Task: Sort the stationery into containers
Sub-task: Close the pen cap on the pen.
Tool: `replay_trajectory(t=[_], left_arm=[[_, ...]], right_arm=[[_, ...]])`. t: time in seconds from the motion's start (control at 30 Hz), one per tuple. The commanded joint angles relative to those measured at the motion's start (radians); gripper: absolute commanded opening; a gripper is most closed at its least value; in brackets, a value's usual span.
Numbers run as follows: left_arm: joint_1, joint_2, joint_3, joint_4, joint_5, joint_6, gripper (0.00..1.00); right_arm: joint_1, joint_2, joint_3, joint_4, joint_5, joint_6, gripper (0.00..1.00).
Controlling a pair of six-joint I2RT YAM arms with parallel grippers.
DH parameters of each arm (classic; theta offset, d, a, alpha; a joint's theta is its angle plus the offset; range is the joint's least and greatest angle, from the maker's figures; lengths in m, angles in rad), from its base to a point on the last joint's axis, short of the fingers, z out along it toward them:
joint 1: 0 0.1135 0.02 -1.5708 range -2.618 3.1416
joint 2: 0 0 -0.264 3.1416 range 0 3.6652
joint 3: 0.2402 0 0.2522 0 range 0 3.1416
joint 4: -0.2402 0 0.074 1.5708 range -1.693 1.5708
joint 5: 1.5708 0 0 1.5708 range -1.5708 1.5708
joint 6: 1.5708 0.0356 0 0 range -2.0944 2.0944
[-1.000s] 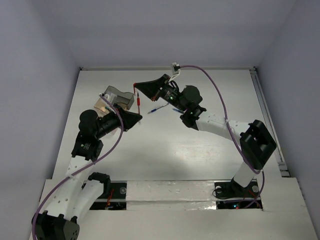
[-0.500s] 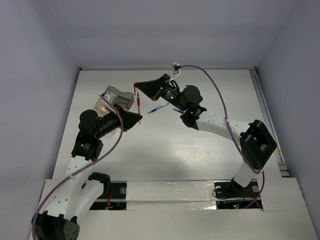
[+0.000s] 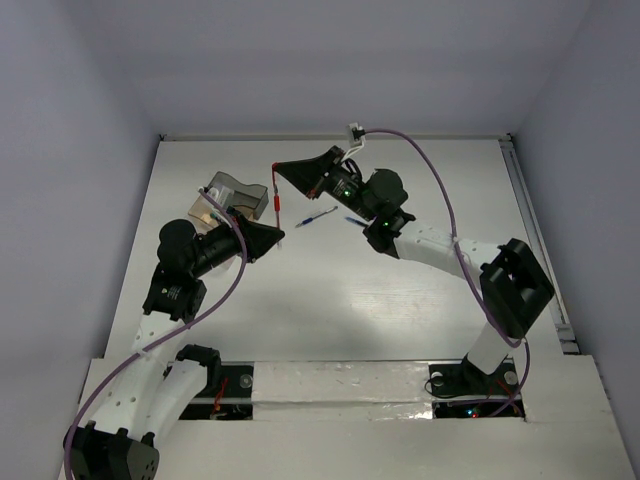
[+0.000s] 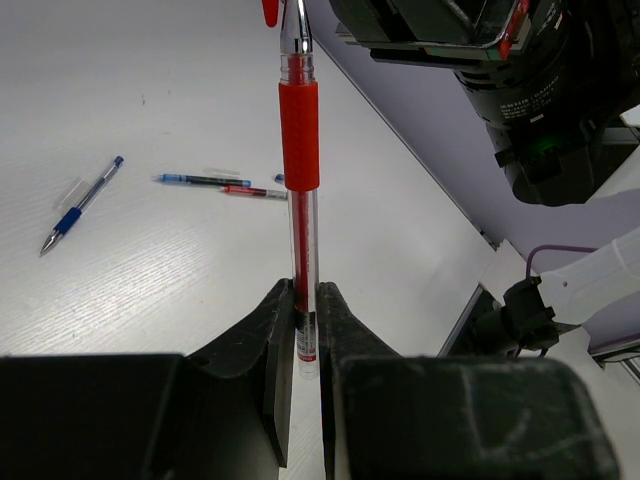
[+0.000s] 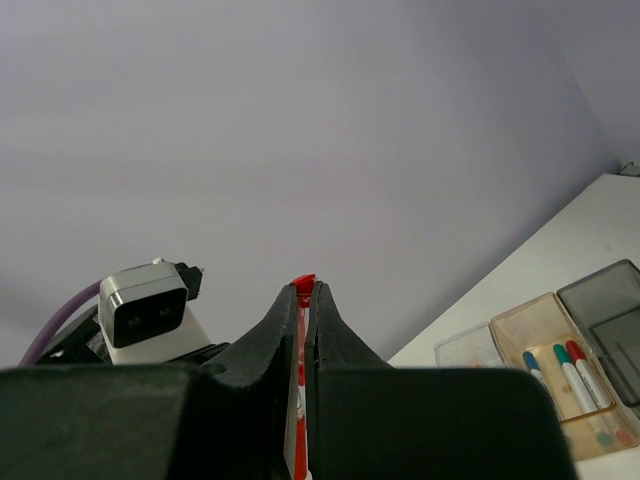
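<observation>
Past the right claw [image 5: 303,293] and pen [image 5: 302,284], markers [image 5: 568,372] occupy a tray [image 5: 505,335].

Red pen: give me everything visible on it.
The red pen is slim, with a clear barrel, a red ink tube inside and a red grip sleeve. It is off the table, gripped at one end: the left claw pinches the rear end, the right claw holds the separate red cap.

White table [image 3: 330,300], pale lavender walls [image 3: 330,60], metal rail [image 3: 526,200] along right edge.
</observation>
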Motion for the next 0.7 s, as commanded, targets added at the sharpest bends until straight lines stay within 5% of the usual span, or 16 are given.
replay_trajectory(t=[0.0,0.67], left_arm=[[-0.004,-0.016,0.011,0.058,0.017,-0.001,0.00],[-0.004,0.003,0.012,0.053,0.012,-0.001,0.00]], right_arm=[[-0.002,-0.019,-0.004,0.056,-0.019,0.004,0.00],[-0.002,-0.050,-0.024,0.060,-0.008,-0.062,0.00]])
